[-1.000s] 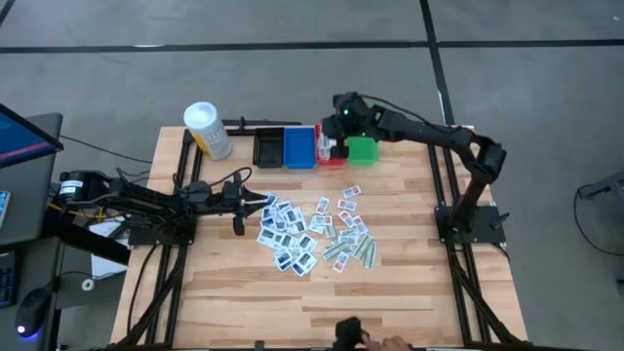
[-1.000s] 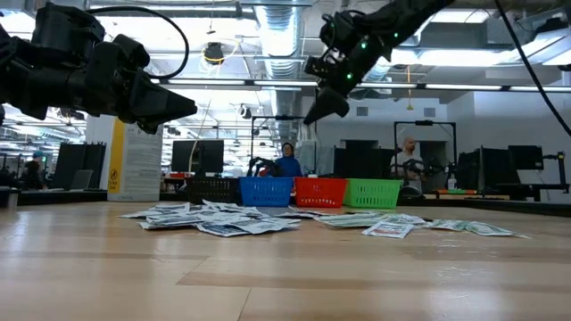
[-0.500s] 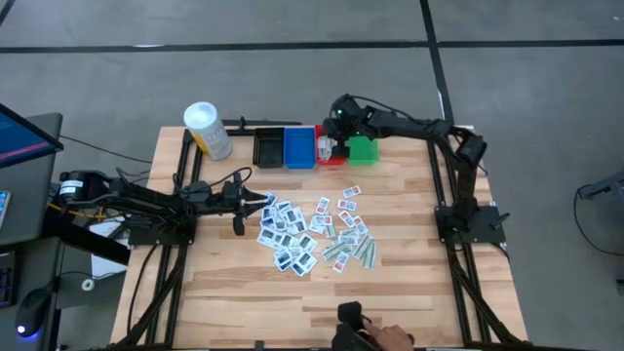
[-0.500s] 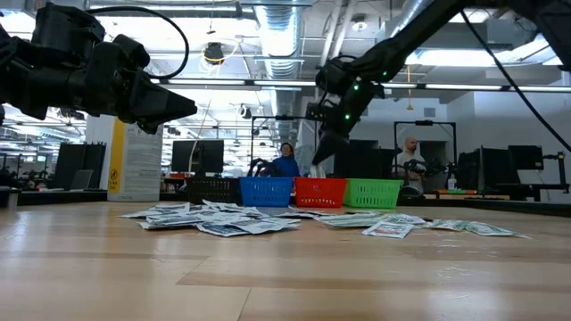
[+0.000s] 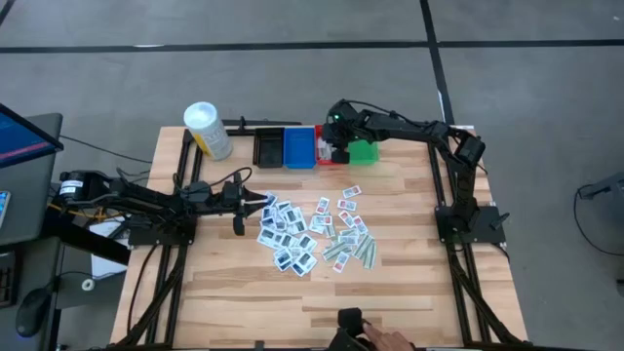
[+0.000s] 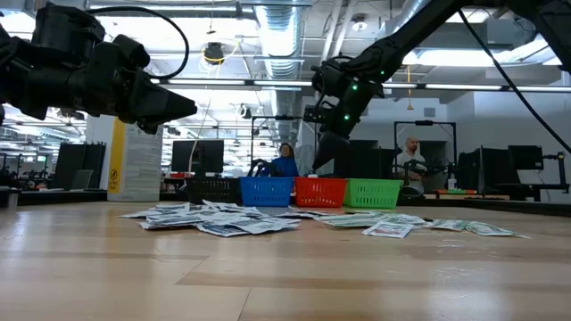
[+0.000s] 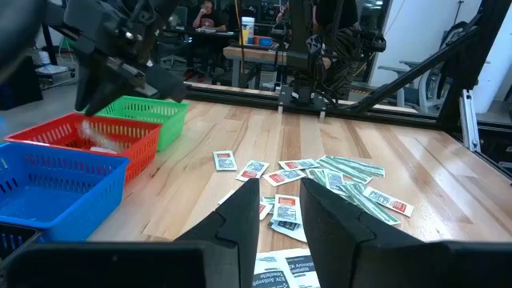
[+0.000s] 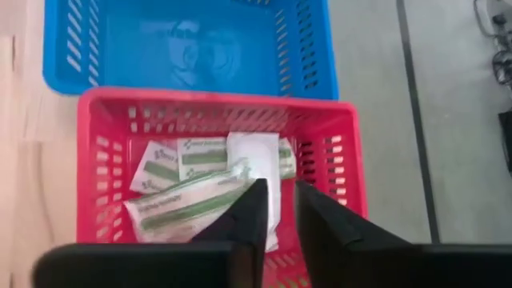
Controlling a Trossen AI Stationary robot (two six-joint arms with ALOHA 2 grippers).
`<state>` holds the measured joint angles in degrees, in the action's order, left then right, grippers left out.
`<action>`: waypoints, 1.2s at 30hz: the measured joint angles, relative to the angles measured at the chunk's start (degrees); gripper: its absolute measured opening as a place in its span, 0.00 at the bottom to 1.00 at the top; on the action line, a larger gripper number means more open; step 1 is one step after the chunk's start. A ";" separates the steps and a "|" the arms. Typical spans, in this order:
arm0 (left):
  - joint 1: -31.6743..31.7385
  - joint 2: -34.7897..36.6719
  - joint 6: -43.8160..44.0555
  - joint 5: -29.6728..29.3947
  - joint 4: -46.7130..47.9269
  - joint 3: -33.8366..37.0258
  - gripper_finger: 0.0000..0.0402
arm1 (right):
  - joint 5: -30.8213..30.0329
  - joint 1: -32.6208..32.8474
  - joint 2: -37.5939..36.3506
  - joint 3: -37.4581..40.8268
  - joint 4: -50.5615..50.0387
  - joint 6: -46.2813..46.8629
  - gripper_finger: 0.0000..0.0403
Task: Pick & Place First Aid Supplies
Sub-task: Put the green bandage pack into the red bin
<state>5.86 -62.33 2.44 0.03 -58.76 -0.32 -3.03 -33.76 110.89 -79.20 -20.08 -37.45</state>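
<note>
The right pincer [image 5: 338, 148] hangs over the red bin [image 5: 326, 156] in the upper middle of the high view, at the far edge of the tabletop [image 5: 390, 283]. Its own wrist view looks straight down into the red bin [image 8: 104, 160], where several packets [image 8: 192, 192] lie: pale green-grey ones, with a plain white one beside them. The two dark fingers [image 8: 248, 212] stand a narrow gap apart with nothing between them. In the low view this pincer [image 6: 323, 152] points down just above the red bin [image 6: 319, 192].

The bins stand in a row: black bin [image 5: 267, 148], blue bin [image 5: 298, 148], red bin, green bin [image 5: 363, 150]. A white container with a partly yellow label and a white cap [image 5: 207, 130] stands to their left, near the tabletop's upper left corner.

Most of the first aid supplies [image 5: 312, 234] lie scattered loose in the middle of the tabletop, white packets with dark marks toward the left and green-grey strips with red toward the right.

The left pincer [image 5: 265, 201] hovers at the left edge of that scatter, above the tabletop. In its wrist view the fingers [image 7: 244, 212] are partly apart and empty, with the packets [image 7: 320, 180] spread ahead of them and the bins off to one side.

People sit in the room beyond the tabletop [image 6: 287, 160].
</note>
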 joint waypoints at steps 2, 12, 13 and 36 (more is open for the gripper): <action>-0.01 0.00 0.00 0.00 0.00 0.00 0.23 | 0.00 0.00 0.00 0.00 -0.98 0.00 0.19; 0.01 0.00 0.67 0.00 0.00 0.00 0.23 | 0.00 0.26 -0.29 0.00 -2.96 1.78 0.27; 0.01 0.00 0.83 0.02 0.00 0.00 0.23 | 0.00 0.39 -0.72 0.03 -3.56 1.96 0.26; 0.01 0.00 1.05 0.02 -0.04 0.00 0.23 | 22.24 7.21 -25.13 15.84 -14.46 12.03 0.24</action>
<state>5.87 -62.33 3.49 0.05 -58.80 -0.32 19.22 -26.55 85.76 -63.36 -34.54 -25.42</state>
